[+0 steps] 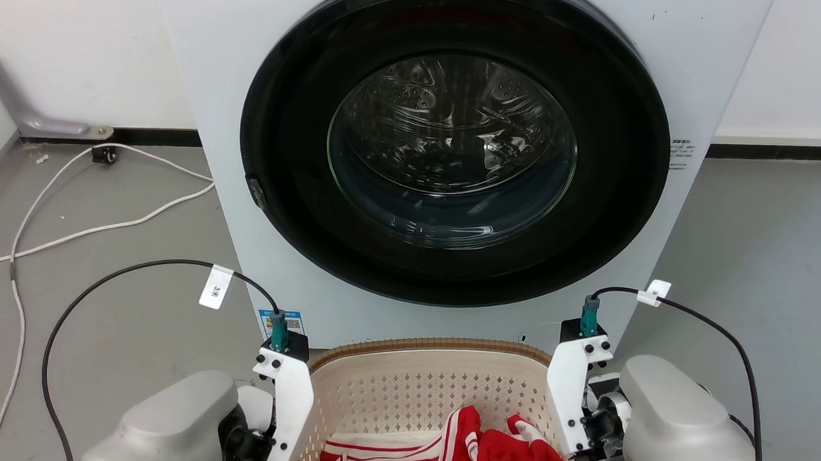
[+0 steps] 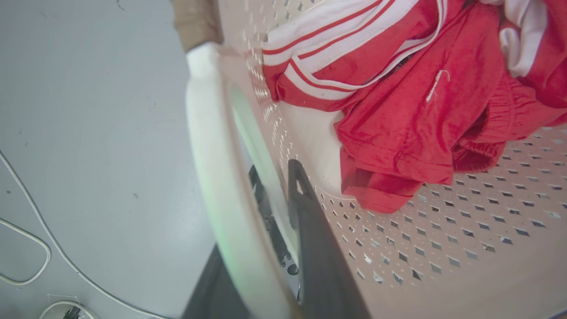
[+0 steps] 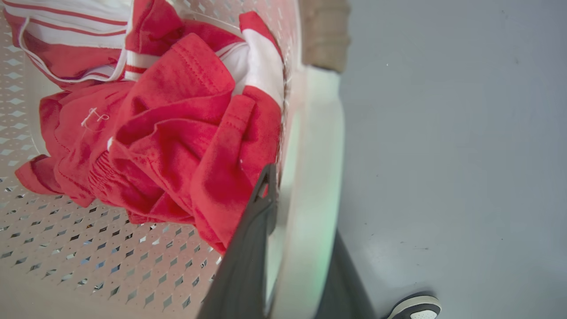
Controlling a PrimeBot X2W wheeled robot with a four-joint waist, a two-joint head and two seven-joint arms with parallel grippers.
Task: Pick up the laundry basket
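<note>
The laundry basket is seen low in the head view, just before the washer, with red-and-white clothes heaped inside. Whether it is resting on the floor cannot be told. Its white left handle is straddled by the left hand (one dark finger inside the perforated wall, the other outside), and the right handle is straddled likewise by the right hand. Both hands are narrowed around the handles, but whether they are clamped cannot be told. The grasping step is judged to be in hand. An even rise of both arms together is called for next, so that the basket is kept level and clear of the washer door.
</note>
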